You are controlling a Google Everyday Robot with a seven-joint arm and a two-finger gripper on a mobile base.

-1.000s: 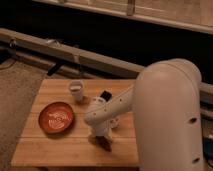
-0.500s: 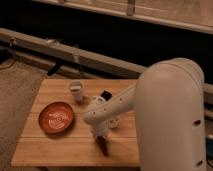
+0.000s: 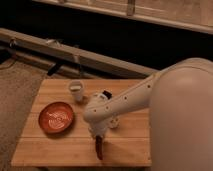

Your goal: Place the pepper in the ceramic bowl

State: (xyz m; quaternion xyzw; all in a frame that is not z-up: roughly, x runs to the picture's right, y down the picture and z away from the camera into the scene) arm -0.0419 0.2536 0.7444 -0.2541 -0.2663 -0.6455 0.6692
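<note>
Round, shallow orange-red bowl [image 3: 56,117] with whitish swirls inside, on a wooden table [image 3: 55,150]. Right of bowl, near the table's front edge: gripper [image 3: 99,140], clenched on the pepper [image 3: 99,150], which is slender, dark red, roughly level, and well apart from bowl. Behind and right of bowl: small white cup [image 3: 76,90]. Smooth white arm [image 3: 131,100] sloping down from farther right.

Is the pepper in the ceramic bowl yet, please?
Out: the pepper is under the gripper near the table's front edge, apart from the ceramic bowl.
</note>
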